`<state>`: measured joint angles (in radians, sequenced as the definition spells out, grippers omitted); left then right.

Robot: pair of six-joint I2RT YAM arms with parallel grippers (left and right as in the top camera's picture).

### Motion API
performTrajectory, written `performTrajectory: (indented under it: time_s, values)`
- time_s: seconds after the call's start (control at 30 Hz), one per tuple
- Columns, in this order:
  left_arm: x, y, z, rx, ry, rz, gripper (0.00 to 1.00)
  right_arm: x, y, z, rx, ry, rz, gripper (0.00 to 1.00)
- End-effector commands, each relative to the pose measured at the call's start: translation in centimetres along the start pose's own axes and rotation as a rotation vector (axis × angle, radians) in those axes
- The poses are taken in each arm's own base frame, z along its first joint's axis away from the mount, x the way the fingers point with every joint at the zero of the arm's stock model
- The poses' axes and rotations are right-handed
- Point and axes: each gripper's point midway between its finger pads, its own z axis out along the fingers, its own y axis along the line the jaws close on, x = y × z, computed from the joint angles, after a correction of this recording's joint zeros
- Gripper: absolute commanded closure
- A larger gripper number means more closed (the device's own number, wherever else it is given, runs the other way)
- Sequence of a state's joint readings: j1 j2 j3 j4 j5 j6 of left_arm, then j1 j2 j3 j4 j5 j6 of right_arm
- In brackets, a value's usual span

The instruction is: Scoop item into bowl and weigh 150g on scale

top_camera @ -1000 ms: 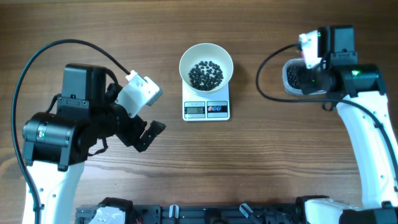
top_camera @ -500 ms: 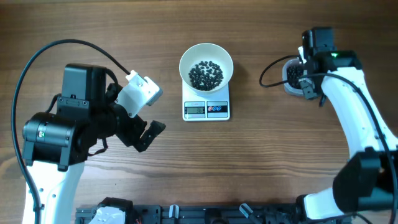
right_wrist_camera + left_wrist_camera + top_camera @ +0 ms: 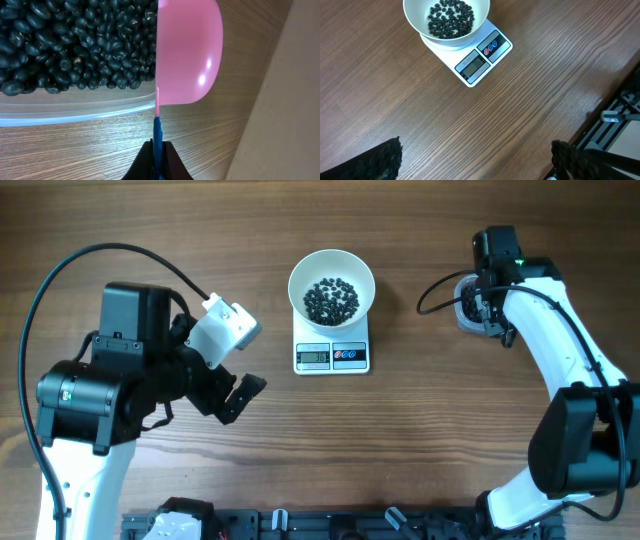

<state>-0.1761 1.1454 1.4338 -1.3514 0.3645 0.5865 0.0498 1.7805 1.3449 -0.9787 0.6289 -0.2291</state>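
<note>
Wooden table, from overhead: the right gripper hangs over the tub near the back right edge. A second ago that wrist stood higher; it has since come down and twisted over the tub. The left arm has not stirred. The bowl sits on the scale at mid-back, with beans thinly covering its floor.

Left wrist: the left gripper is spread wide and empty, its tips at the frame's bottom corners, well short of the scale.

Right wrist: the fingers are pinched tight on the blue handle. The pink scoop is turned on edge at the tub's rim, just beside the heap of beans. Whether it carries any, I cannot tell. I judge this a return for another load — the bowl looks far from its full weight, so more trips seem likely.
</note>
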Motion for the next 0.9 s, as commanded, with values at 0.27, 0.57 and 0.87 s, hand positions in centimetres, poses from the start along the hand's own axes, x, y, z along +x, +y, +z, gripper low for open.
performTrajectory:
  time_s: [0.27,0.57,0.87]
  values:
    - [-0.5,0.0,-0.6,-0.003,-0.023,0.013,0.0,-0.1,1.9,2.2,-0.041,0.039,-0.058,0.96]
    - [-0.5,0.0,-0.6,-0.003,-0.023,0.013,0.0,-0.8,6.2,2.5,-0.263,0.014,-0.069,0.96]
    - [-0.5,0.0,-0.6,-0.003,-0.023,0.013,0.0,-1.3,8.4,1.6,-0.401,-0.02,-0.062,0.96]
